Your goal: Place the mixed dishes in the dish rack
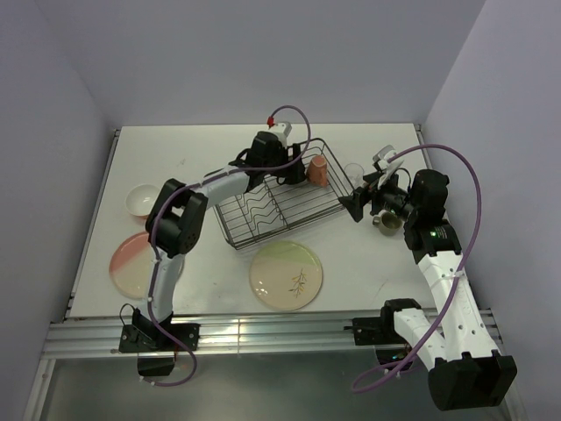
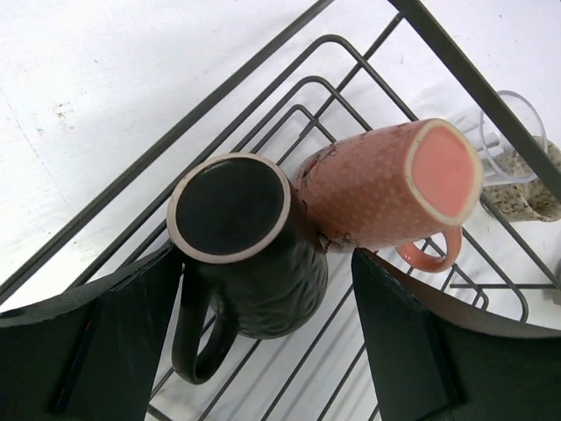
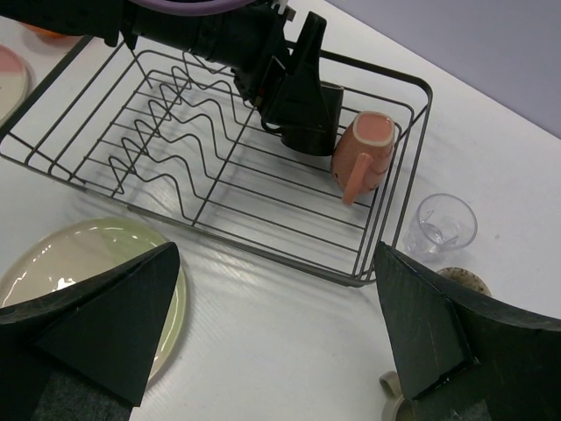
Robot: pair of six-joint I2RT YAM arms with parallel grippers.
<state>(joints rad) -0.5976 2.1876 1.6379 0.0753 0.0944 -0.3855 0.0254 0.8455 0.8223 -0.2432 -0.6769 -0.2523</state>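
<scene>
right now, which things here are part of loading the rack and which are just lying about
Part of the job: rack, dark mug, pink mug, glass, speckled mug, green plate, pink plate, bowl.
Just there: metal rail.

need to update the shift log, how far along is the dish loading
Done: pink mug sits base up in the dish rack. In hand: left gripper straddles the dark mug beside it, jaws open. Left on the table: green plate, pink plate, bowl, glass, speckled mug; right gripper open, empty.
</scene>
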